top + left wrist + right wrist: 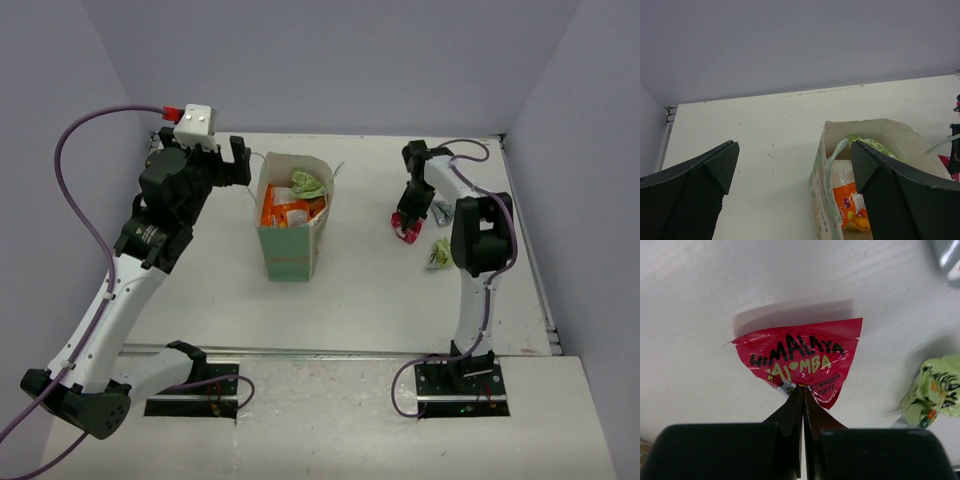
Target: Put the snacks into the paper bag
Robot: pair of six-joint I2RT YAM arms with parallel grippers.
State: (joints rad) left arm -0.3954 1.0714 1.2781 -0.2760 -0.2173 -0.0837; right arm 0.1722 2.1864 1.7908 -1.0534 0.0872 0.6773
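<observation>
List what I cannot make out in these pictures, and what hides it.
- Top view: lower contents of the paper bag, hidden by its walls and the top snacks.
- Right wrist view: the lower corner of the red packet, covered by the right hand; the grey packet, cut by the edge.
- Left wrist view: the bag's right side, behind the left hand.

LANE: bare table (370, 290) lies open between your right gripper (405, 226), pinched on the red packet (800, 357), and the paper bag (290, 250) | BAG: mouth open upward | OBSTACLES: left gripper (242, 162) spread wide just left of the rim; green packet (438, 253) and grey packet (441, 211) just right of your right gripper
</observation>
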